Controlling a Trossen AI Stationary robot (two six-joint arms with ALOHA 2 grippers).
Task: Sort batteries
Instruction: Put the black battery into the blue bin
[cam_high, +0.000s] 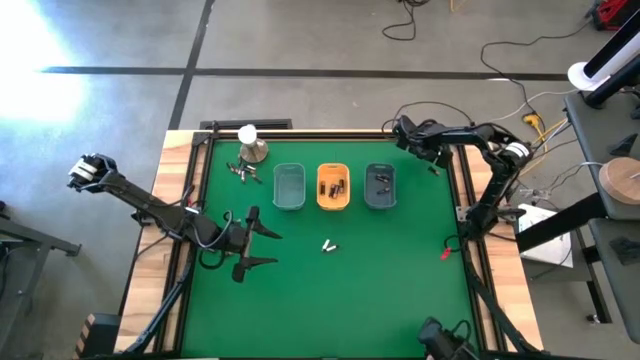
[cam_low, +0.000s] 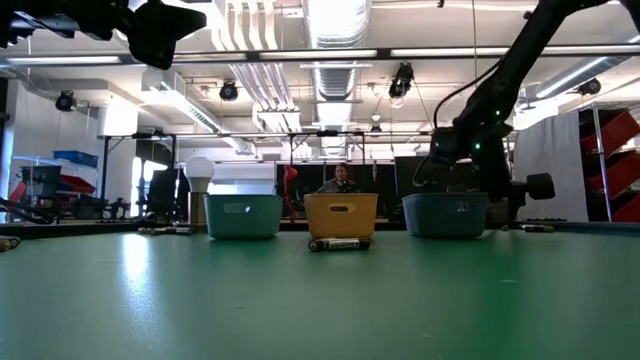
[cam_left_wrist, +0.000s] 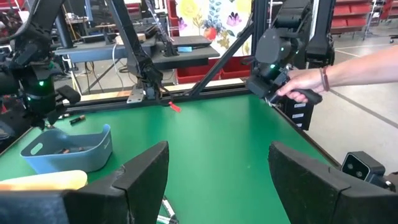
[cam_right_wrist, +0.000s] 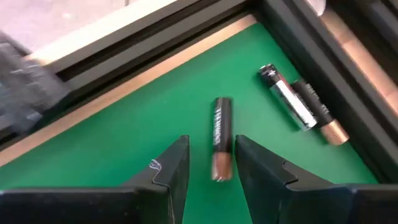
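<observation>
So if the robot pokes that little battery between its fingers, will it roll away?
Probably. The battery is a smooth round cylinder lying flat on the green mat, so a sideways nudge would likely roll it. It looks hard and stiff, not bendy. The right hand straddles it, which may stop it.

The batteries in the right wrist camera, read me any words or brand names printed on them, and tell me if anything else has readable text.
"DURACELL": lengthwise on the black-and-copper battery between the right gripper's fingers; blurred, read partly from its colours.
Two batteries by the frame: print too blurred to read.
Trays and everything else: no readable text.
</observation>
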